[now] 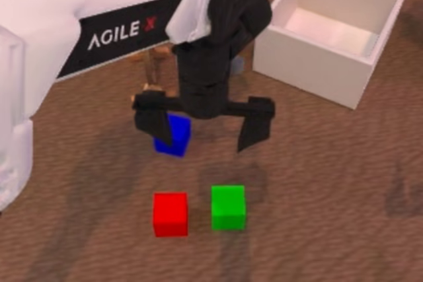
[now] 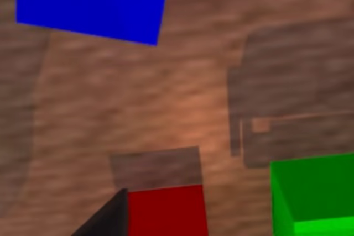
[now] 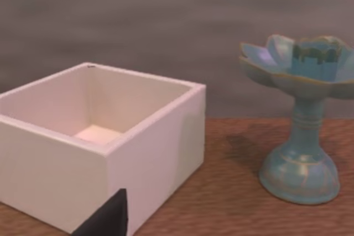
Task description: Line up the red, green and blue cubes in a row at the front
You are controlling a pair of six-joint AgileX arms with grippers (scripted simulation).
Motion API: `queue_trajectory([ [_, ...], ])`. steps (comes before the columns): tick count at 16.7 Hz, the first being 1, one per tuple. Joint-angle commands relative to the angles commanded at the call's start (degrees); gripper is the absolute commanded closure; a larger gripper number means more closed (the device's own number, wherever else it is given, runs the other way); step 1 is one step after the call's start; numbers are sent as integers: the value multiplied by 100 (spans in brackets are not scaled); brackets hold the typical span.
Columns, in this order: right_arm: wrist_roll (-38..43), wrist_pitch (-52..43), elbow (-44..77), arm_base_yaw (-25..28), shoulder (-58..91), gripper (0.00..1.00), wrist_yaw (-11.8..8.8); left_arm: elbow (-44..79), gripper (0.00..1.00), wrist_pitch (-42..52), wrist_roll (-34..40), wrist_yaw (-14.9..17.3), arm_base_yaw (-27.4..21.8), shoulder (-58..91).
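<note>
Hovering open, left tool (image 1: 205, 123) above blue cube (image 1: 177, 138).

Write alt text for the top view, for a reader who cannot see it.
The left arm's open end effector hangs over the wooden table, one finger overlapping the blue cube. Nearer the front, the red cube and green cube sit side by side with a small gap. An open white box stands at the back right.

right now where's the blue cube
In the top view the blue cube sits on the table behind the red cube, partly under the open left gripper.
</note>
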State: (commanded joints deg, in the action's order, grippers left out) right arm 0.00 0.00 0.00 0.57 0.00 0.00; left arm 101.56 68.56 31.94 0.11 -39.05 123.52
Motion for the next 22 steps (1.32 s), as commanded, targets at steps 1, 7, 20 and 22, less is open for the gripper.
queue_trajectory([
  [1, 0, 0, 0, 0, 0, 0, 0, 145, 0, 44, -356, 4, 177, 112],
  [7, 0, 0, 0, 0, 0, 0, 0, 832, 0, 206, -1918, 11, 1043, 587],
  [20, 0, 0, 0, 0, 0, 0, 0, -63, 0, -1187, -2005, 14, 1106, 1025],
  [22, 0, 0, 0, 0, 0, 0, 0, -259, 0, -1457, -2010, 15, 1108, 1134],
])
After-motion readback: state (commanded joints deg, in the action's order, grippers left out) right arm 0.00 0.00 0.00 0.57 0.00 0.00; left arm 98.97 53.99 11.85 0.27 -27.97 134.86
